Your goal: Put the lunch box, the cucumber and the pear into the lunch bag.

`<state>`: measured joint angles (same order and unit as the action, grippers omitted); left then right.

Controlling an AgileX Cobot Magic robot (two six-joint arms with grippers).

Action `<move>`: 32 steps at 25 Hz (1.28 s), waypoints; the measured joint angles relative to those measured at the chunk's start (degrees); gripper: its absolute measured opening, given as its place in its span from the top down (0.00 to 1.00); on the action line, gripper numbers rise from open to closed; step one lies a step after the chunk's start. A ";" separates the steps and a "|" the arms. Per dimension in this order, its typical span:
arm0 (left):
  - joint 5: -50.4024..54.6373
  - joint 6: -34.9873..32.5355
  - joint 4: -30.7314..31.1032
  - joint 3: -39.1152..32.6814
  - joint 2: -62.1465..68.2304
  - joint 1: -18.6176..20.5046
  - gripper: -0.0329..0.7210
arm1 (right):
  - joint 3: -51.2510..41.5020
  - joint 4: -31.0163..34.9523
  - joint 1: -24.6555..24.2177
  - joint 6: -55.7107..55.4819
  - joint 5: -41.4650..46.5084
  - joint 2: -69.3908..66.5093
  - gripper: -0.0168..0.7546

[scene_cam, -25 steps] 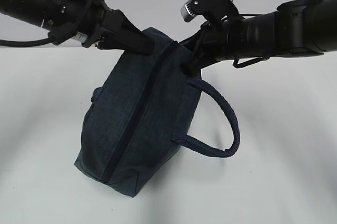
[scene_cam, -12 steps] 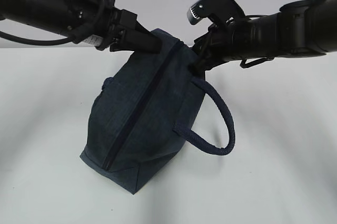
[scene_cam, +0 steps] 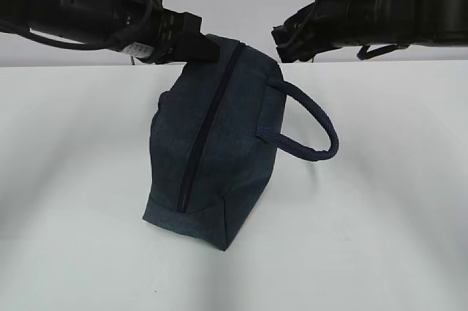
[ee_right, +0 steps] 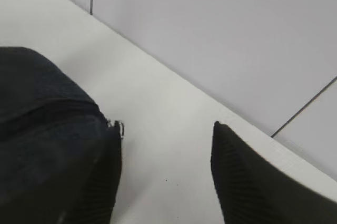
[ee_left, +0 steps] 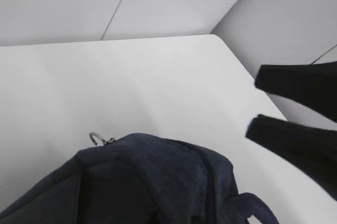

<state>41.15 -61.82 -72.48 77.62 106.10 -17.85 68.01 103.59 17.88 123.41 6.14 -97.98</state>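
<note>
**Bag zipped and standing; both end effectors off it**

The lunch bag (scene_cam: 212,146) stands on the white tabletop (scene_cam: 380,238) with its long zipper (scene_cam: 201,135) closed and its loop handle (scene_cam: 307,124) sticking out to the side. No lunch box, cucumber or pear is in sight, so the packing looks finished, the items presumably inside.

The left end effector (ee_left: 263,105) hangs just above the bag's top, jaws slightly parted with bare tabletop between them, holding nothing. The right end effector (ee_right: 166,174) is spread wide and empty, one finger (ee_right: 102,182) beside the bag's end near the metal ring pull (ee_right: 120,127).
</note>
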 joint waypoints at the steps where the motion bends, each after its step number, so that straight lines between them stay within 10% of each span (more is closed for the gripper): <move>1: 0.00 0.00 0.00 0.13 0.00 0.00 0.82 | 0.00 0.00 0.00 -0.57 -0.27 0.84 0.42; 9: 2.02 0.00 0.80 0.58 -0.97 0.37 0.37 | -4.12 0.10 0.00 -5.99 -0.78 7.12 0.42; 17: 2.82 4.00 10.93 0.65 -11.35 4.69 0.37 | -11.51 0.10 0.00 -8.34 -1.48 15.62 0.42; 32: 16.84 36.21 49.63 0.65 -28.68 5.65 0.37 | -24.80 0.10 0.00 -13.57 -2.11 23.51 0.44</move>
<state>57.99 -25.61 -22.86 78.27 77.42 -12.20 43.21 103.69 17.88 109.84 4.03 -74.47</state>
